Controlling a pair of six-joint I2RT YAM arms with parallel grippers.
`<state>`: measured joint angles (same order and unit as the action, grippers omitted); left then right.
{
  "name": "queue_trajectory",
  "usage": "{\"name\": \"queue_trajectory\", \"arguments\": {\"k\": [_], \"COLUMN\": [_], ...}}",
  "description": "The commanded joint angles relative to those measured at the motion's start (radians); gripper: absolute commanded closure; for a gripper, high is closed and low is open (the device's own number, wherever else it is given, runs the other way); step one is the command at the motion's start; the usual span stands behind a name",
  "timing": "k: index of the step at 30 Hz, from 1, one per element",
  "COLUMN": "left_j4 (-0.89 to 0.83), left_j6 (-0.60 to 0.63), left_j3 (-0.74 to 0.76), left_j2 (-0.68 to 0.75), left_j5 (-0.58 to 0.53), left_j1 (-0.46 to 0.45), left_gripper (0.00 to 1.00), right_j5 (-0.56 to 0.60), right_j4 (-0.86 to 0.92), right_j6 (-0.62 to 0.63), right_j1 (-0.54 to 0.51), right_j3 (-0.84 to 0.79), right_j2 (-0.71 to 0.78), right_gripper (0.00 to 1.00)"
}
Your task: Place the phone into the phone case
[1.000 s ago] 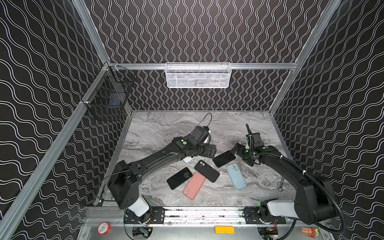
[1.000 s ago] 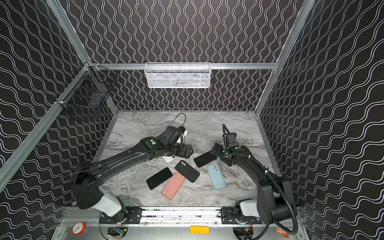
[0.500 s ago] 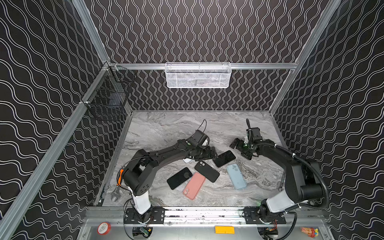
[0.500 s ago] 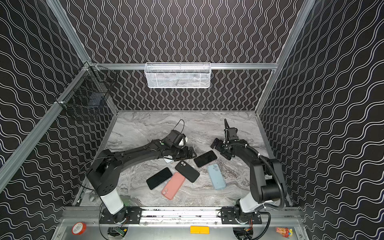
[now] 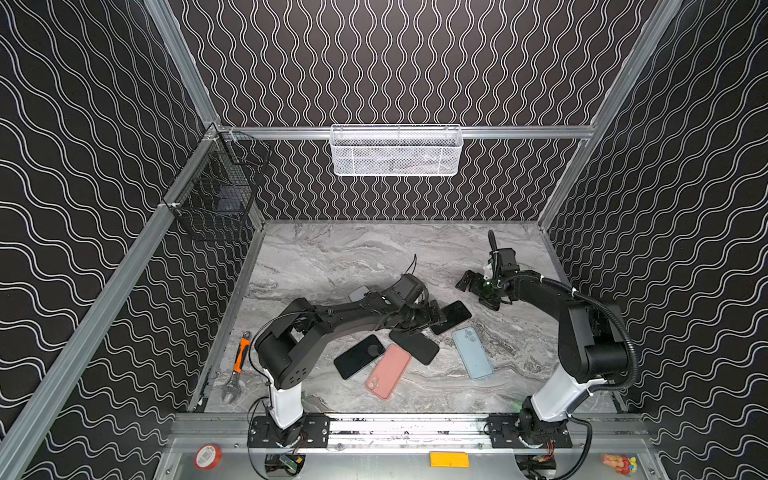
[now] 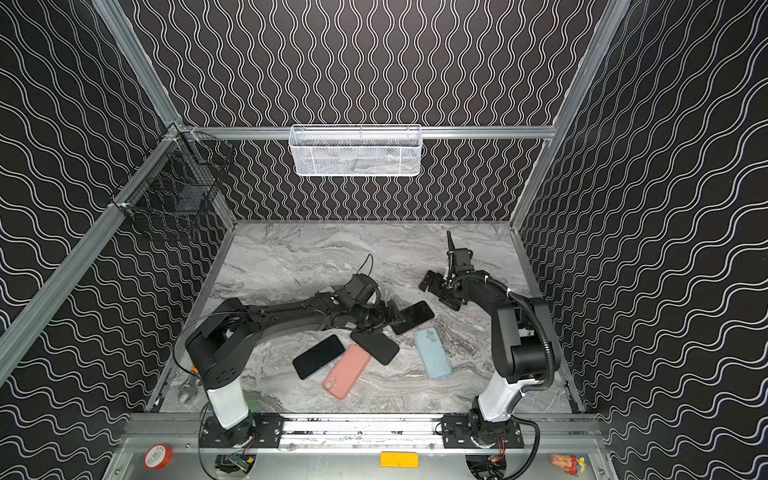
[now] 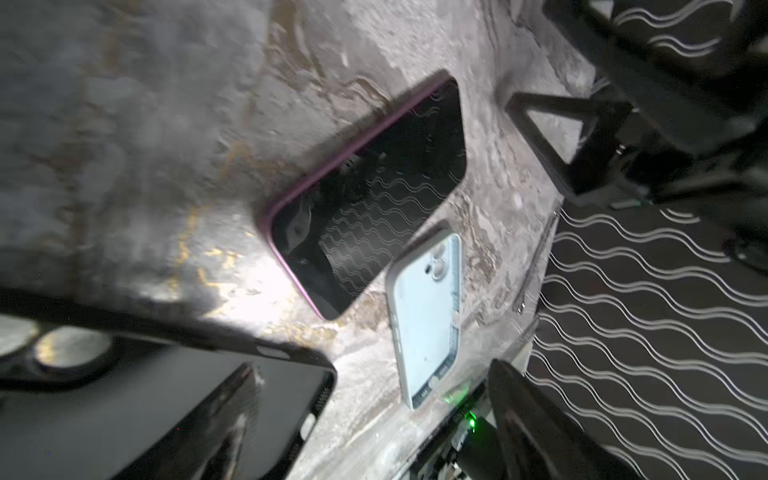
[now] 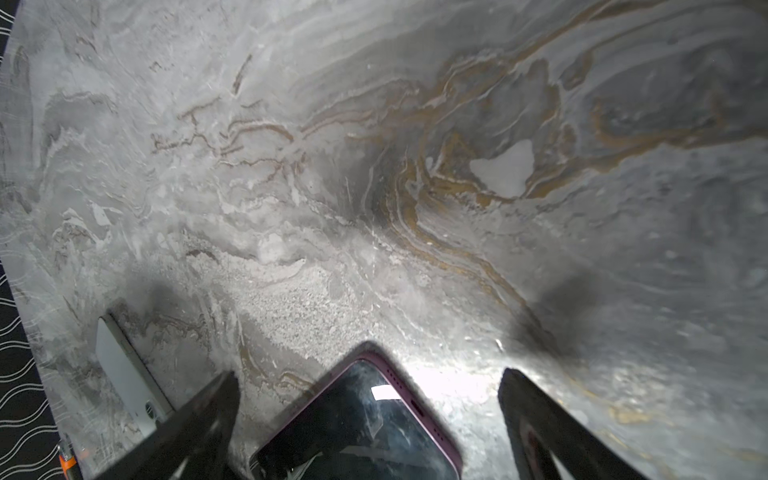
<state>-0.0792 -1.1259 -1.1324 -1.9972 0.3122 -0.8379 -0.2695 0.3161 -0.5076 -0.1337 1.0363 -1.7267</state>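
Veined grey marble tabletop (image 5: 353, 257) — glossy purple-edged phone (image 7: 370, 195), matte black case (image 5: 415, 348)

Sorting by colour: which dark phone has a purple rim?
The phone just behind the blue case, rightmost of the dark ones; wrist views show its purple rim.

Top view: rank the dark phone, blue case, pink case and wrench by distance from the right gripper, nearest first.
From the right gripper, in a top view:
1. dark phone, just front-left of it
2. blue case, nearer the front
3. pink case, front centre
4. wrench, far left edge
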Motion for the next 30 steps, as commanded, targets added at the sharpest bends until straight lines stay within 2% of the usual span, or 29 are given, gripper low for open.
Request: {"name": "queue_trajectory", "arguments": {"k": [1, 12, 21, 30], "left_j4": [0.039, 0.081, 0.045, 0.027], "left_j6": [-0.052, -0.073, -0.056, -0.058], "left_j3": [0.002, -0.029, -0.046, -0.088], "left_j2": [-0.016, -0.074, -0.04, -0.108], "left_j5": [-0.038, -0.045, -0.099, -0.102], "left_j1": [-0.002, -0.001, -0.01, -0.01], "left_gripper": [0.11, 0.11, 0.11, 0.11], "right_j5": [-0.038, -0.087, -0.073, -0.077], "right_j4": [-0.022, -0.035, -0.022, -0.021], "right_j6": [0.014, 0.022, 0.033, 0.032], "right_j1": [0.002, 0.0, 0.001, 0.0], "right_j3": [0.001, -0.005, -0.009, -0.009], "right_j2": [-0.006, -0.036, -0.031, -0.033], "right_gripper": [0.01, 0.01, 0.01, 0.01]}}
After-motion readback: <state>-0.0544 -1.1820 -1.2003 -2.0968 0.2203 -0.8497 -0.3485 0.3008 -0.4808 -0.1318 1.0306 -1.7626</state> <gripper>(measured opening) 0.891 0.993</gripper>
